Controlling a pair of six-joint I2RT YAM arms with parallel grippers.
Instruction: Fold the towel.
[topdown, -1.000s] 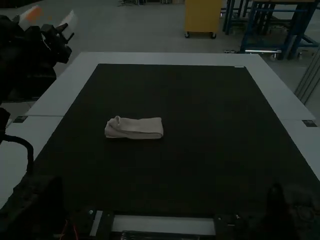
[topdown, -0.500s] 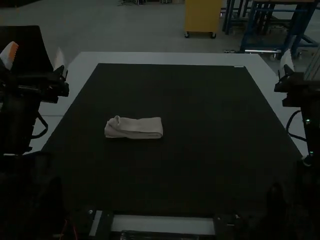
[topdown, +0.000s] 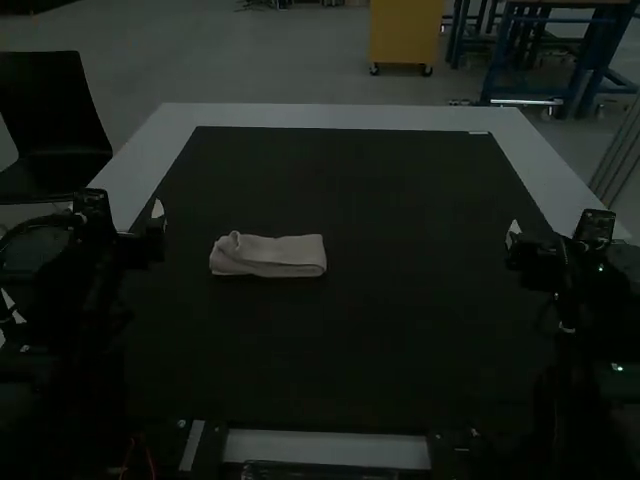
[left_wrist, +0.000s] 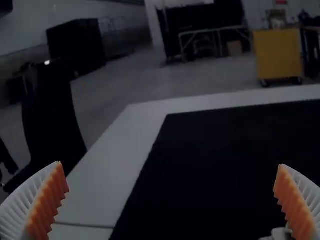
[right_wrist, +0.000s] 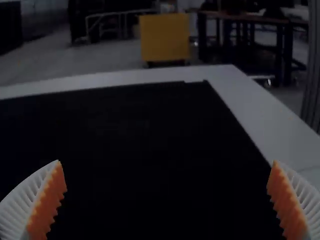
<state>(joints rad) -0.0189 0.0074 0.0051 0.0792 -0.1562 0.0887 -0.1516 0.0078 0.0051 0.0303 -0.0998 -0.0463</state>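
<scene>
The jaws of the left gripper are spread wide, with nothing held between them; in the left wrist view, their ribbed orange pads face each other across a broad gap. The right gripper matches it: jaws wide apart, nothing in their grasp, with orange pads facing inward in the right wrist view.

In the high view, one gripper is near each side of a large black mat, and the towel lies between them, touched by neither and nearer to the left one. The towel is pale and already folded into a compact, narrow strip, its long side running from left to right. Layered edges show along the side closest to the camera. Its right end is fairly square and neat; its left end is rounder and less even, with a small curled loop standing up at the far corner.

The towel rests flat on the mat, left of the middle. Beneath the mat is a white worktop, its pale border visible along the far edge and both sides.
</scene>
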